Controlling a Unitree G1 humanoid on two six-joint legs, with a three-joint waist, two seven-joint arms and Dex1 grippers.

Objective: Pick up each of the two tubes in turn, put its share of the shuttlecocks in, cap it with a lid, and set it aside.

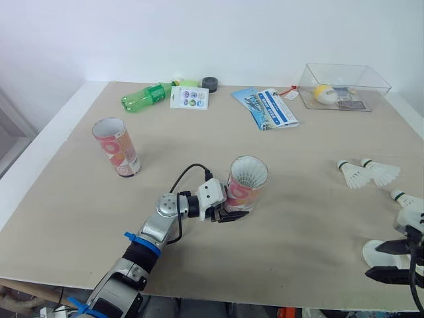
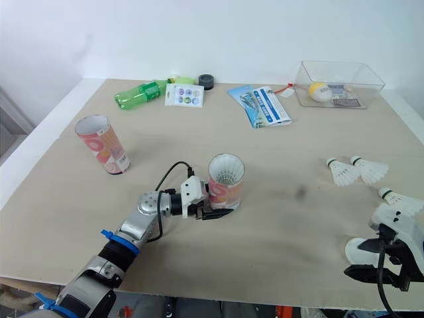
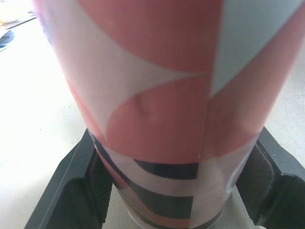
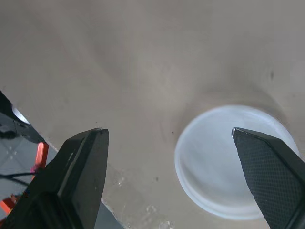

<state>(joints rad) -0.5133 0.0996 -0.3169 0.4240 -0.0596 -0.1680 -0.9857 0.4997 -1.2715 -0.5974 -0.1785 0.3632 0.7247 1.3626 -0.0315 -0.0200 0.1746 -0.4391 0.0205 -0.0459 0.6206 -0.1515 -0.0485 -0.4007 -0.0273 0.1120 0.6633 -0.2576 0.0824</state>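
From the head camera: the left tool (image 1: 233,213) is clamped around the base of the upright centre tube (image 1: 247,189), with white feathers (image 1: 249,173) showing in its mouth. The second tube (image 1: 116,147) stands well apart on the robot's left, and loose shuttlecocks (image 1: 361,173) lie on the counter (image 1: 298,225) at right. The right tool (image 1: 388,260) is spread wide beside a white lid (image 1: 375,250). Left wrist: black fingers (image 3: 71,191) press both sides of the tube. Right wrist: its fingers (image 4: 81,167) gape, the lid lying flat between them, nearer one tip.
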